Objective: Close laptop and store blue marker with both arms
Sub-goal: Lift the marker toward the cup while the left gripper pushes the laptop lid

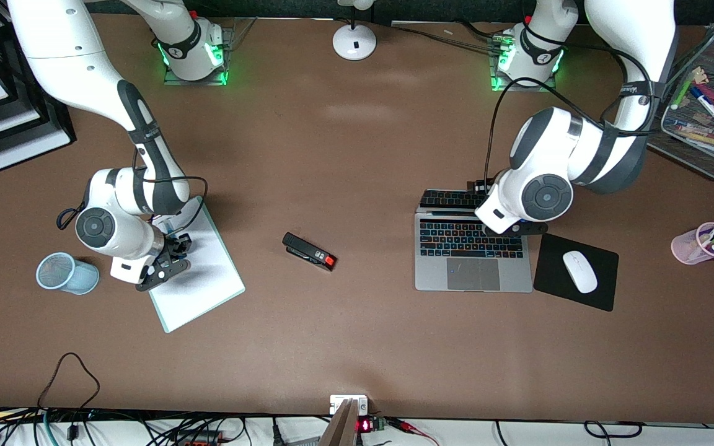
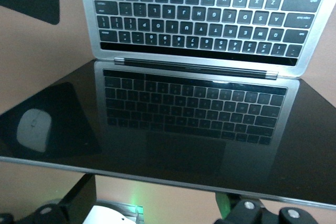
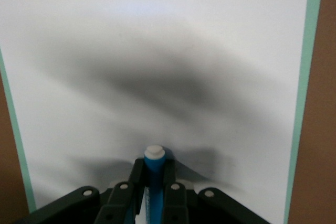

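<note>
Overhead, the laptop [image 1: 473,251] lies open on the tabletop toward the left arm's end, a mouse pad [image 1: 605,291] at its 3 o'clock; the left pincer [image 1: 484,186] sits at the lid's top edge, at the laptop's 12 o'clock. The right pincer [image 1: 178,243] is over a white pad [image 1: 199,282], a mesh cup [image 1: 67,273] at the pad's 9 o'clock. From the left wrist, the dark screen mirrors the keyboard [image 2: 194,17]; that pincer is released. From the right wrist, the fingers [image 3: 137,182] are clenched on the blue marker [image 3: 154,177], its whitish tip over the pad.
</note>
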Controlling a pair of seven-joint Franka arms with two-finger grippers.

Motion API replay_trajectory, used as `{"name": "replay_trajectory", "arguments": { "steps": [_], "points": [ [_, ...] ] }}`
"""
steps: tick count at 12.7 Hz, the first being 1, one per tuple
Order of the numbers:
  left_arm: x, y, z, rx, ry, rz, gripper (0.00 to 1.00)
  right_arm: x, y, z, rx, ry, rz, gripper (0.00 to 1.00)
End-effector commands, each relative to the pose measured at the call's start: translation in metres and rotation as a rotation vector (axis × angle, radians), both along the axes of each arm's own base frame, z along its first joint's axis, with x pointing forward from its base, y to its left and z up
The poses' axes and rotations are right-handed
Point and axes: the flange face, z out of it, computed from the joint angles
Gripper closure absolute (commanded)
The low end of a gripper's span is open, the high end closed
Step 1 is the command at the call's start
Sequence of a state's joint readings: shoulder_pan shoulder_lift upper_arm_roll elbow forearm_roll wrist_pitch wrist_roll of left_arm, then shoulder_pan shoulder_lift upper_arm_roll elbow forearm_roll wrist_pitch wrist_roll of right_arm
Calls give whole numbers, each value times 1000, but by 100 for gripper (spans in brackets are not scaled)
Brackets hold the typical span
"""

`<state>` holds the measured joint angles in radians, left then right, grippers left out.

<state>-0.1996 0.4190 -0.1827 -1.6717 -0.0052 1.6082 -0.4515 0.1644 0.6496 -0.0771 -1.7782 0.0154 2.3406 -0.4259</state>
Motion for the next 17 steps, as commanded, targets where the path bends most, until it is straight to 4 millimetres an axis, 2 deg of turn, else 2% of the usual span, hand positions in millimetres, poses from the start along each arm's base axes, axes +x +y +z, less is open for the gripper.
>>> {"name": "replay_trajectory", "arguments": {
  "steps": [1,3,5,7,9,10,12,14,15,17],
  "points": [
    [7,-10,-7,-23,-24,1,0,2,3,9,13,-21,7,95],
    [12,-11,-9,-35,-52,5,0,12,0,42,18,-88,16,95],
    [22,-14,-4,-62,-69,21,0,23,0,96,28,-181,68,95],
    [29,-15,-9,-84,-66,38,0,25,-1,149,29,-256,152,95],
    [34,-18,-16,-95,-85,43,0,24,-2,193,22,-319,303,95],
    [35,-18,-19,-96,-88,44,0,23,-7,208,15,-336,368,95],
    [36,-16,-19,-104,-86,54,0,22,-40,231,-6,-363,498,95],
    [41,-16,-17,-114,-100,60,0,18,-52,256,8,-406,641,95],
    [44,-15,-20,-120,-109,56,0,17,-62,264,26,-425,698,95],
    [49,-17,-28,-169,-127,18,0,12,-95,261,85,-437,732,95]
  ]
}}
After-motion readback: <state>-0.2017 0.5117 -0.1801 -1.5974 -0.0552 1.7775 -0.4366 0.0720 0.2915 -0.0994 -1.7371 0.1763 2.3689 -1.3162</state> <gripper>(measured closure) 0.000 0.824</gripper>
